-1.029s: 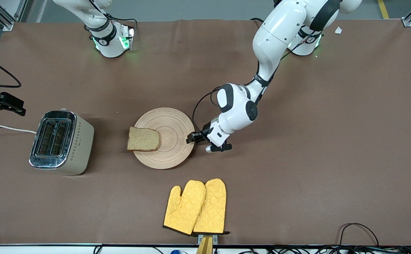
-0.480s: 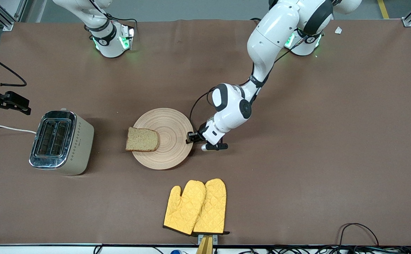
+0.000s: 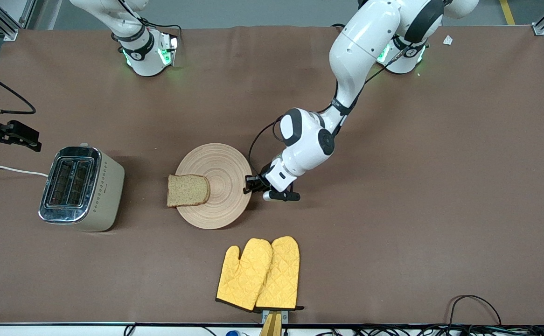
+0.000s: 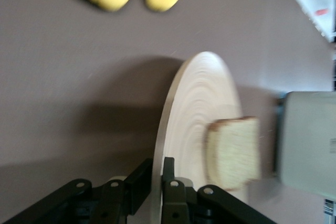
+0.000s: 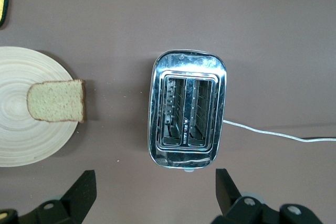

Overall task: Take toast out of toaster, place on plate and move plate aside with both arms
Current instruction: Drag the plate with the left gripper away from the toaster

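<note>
The round wooden plate [image 3: 227, 175] lies mid-table, tilted, with its edge toward the left arm's end raised. My left gripper [image 3: 248, 184] is shut on that edge; in the left wrist view the fingers [image 4: 160, 169] clamp the rim of the plate [image 4: 199, 103]. The brown toast [image 3: 188, 190] lies on the plate's edge nearest the toaster and overhangs it. It also shows in the left wrist view [image 4: 233, 153] and the right wrist view [image 5: 56, 100]. My right gripper [image 3: 20, 137] is open and empty, up beside the toaster, waiting; its fingers [image 5: 84, 190] stand wide apart.
A steel two-slot toaster [image 3: 81, 188] stands toward the right arm's end, slots empty [image 5: 189, 111], with a white cable [image 3: 10, 170]. A pair of yellow oven mitts [image 3: 260, 273] lies nearer the front camera than the plate.
The left gripper has raised the plate's edge and pushed it slightly toward the toaster. The toast has slid a little toward the toaster. The right gripper shifted slightly, then held still.
</note>
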Motion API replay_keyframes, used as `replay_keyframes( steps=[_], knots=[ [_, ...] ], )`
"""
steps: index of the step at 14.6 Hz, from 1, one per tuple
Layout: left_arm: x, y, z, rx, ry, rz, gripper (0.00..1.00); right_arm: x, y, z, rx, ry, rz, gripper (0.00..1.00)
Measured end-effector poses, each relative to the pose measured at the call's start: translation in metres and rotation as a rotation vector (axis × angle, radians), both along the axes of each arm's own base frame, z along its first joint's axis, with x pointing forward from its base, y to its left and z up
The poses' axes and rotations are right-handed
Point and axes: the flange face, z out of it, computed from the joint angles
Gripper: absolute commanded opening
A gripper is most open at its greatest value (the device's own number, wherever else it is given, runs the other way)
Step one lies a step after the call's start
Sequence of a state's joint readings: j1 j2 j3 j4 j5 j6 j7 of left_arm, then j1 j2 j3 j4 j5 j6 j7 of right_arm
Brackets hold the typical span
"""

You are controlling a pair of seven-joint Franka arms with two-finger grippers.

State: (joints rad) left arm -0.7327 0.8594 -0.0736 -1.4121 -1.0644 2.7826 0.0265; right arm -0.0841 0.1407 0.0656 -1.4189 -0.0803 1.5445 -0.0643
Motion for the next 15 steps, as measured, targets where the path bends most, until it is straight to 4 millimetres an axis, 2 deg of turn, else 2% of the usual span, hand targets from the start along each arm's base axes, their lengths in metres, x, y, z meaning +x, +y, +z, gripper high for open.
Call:
replay_keyframes(
  steps=[2, 4, 5, 7, 10, 13, 15],
  knots=[
    [0.014, 0.011, 0.032, -0.025, -0.019, -0.008, 0.00, 0.000, -0.007, -0.001, -0.001, 0.003, -0.011, 1.00],
    [0.032, 0.031, 0.058, -0.051, -0.015, -0.041, 0.00, -0.001, -0.019, -0.002, 0.002, 0.005, -0.031, 1.00],
    [0.043, 0.046, 0.068, -0.061, -0.013, -0.064, 0.00, -0.001, -0.023, -0.002, 0.005, 0.005, -0.038, 1.00],
    [0.067, 0.089, 0.083, -0.077, -0.003, -0.118, 0.00, -0.001, -0.024, -0.002, 0.010, 0.004, -0.041, 1.00],
    [0.101, 0.178, 0.090, -0.121, 0.043, -0.213, 0.00, -0.001, -0.025, -0.003, 0.020, 0.003, -0.043, 1.00],
    [0.124, 0.281, 0.086, -0.185, 0.062, -0.293, 0.00, -0.001, -0.026, -0.003, 0.022, 0.001, -0.046, 1.00],
    [0.133, 0.356, 0.079, -0.231, 0.039, -0.330, 0.00, -0.001, -0.025, -0.003, 0.023, -0.001, -0.045, 1.00]
  ],
)
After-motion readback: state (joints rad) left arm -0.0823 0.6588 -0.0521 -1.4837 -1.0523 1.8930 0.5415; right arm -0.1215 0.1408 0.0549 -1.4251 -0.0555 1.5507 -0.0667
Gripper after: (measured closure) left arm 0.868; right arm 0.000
